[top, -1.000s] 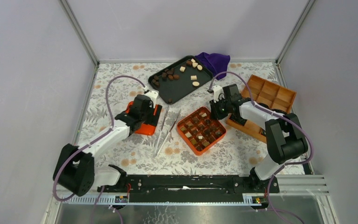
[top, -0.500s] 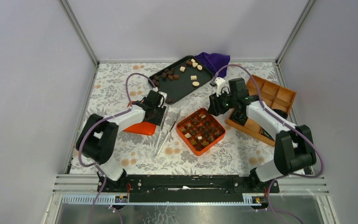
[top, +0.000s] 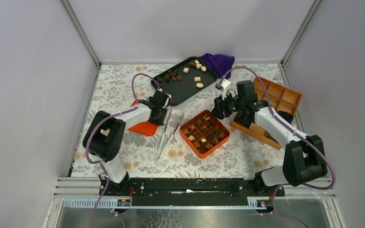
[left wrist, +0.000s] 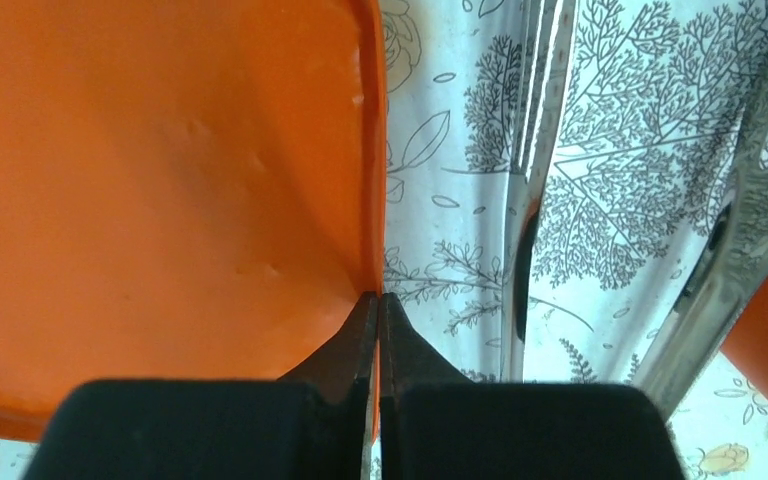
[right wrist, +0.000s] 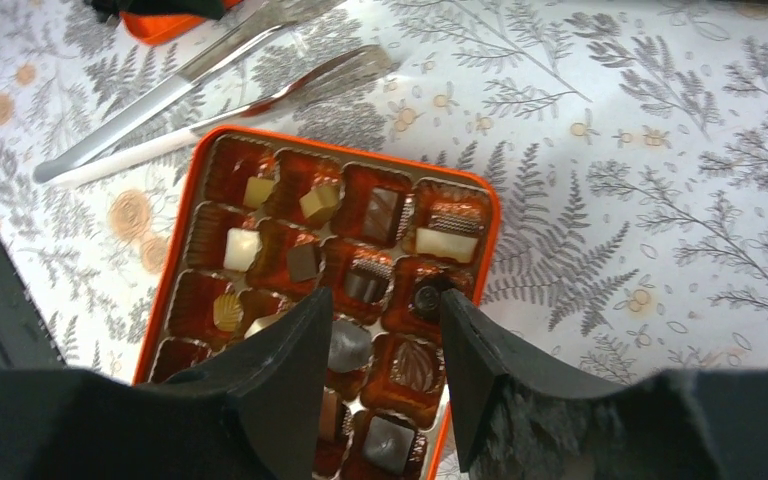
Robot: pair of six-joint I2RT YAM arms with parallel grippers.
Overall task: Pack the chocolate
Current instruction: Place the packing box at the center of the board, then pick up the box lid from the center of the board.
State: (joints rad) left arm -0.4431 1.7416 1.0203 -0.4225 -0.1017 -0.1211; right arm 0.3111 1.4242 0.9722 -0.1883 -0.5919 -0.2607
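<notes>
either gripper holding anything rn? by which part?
Right gripper: open above the orange compartment box of chocolates, holding nothing. Left gripper: shut at the flat orange plastic lid's edge; whether it pinches the rim cannot be told.

Left gripper (left wrist: 378,305): gone from wide open to fully closed, fingertips pressed together. Shifted off the top of the orange lid (left wrist: 160,180) to its tongs-side edge. Lid rim now right at the fingertips, tongs (left wrist: 535,150) just to the gripper's right. Can't tell whether the rim is pinched. Also swung round at the base, with the elbow folded in close behind the wrist.

Right gripper (right wrist: 385,300): gone from nearly closed to about half open. Drawn back slightly from the far corner of the orange box (top: 191,144), with that corner's cells now under and ahead of the fingers. Elbow pushed further out to the right behind it.
</notes>
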